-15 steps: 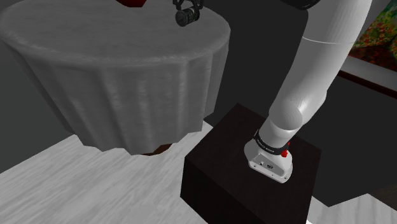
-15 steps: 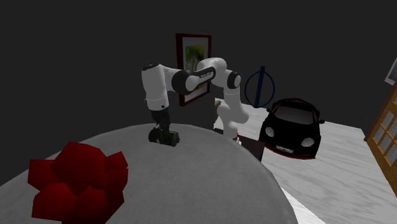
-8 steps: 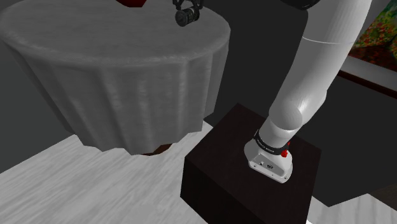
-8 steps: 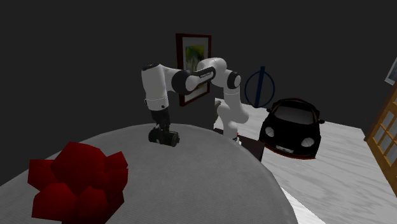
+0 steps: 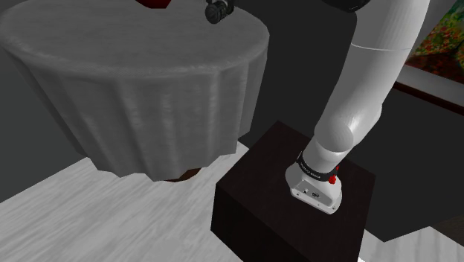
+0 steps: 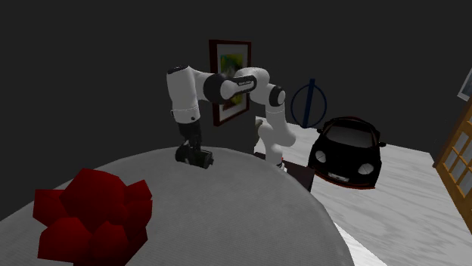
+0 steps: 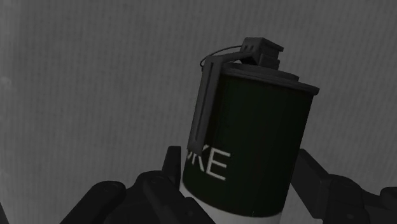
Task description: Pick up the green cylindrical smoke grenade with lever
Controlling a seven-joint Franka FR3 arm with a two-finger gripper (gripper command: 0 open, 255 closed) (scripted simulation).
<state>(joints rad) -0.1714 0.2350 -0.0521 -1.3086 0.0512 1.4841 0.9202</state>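
Jaws closed on the task's thing. In the wrist view the all-black two-finger gripper (image 7: 238, 162) clasps the dark green cylindrical smoke grenade (image 7: 254, 140) low on its body, with one of the fingers (image 7: 313, 175) pressed to each side. The can reads almost black to us. White letters "KE" show on its lower part, above a pale band at the base. A flat grey lever (image 7: 207, 102) runs down the side of the can from the grey fuse head (image 7: 261, 49) on its top. The grenade stands out from the fingers at a slight lean. Grey cloth lies behind it.

In the second exterior view the hand hangs straight down from the white arm with dark joints (image 6: 185, 94). It is near the far edge of the round table draped in grey cloth (image 6: 227, 219). The grenade shows there as a dark shape at the fingers, right at the cloth. We cannot tell whether it touches the cloth or hangs just above it. In the shoulder view the hand sits at the top edge, over the table's far side.

A dark red faceted lump (image 6: 91, 215) rests on the cloth at the second exterior view's lower left, well apart from the gripper.

The black box stand (image 5: 253, 201) carries the arm's base. It sits just beside the table's hanging folds, on a pale streaked floor (image 5: 67, 216).

Beyond the arm we note a framed picture (image 6: 229, 75) on the dark wall. A glossy black car (image 6: 348, 147) sits on the floor at the second exterior view's right.
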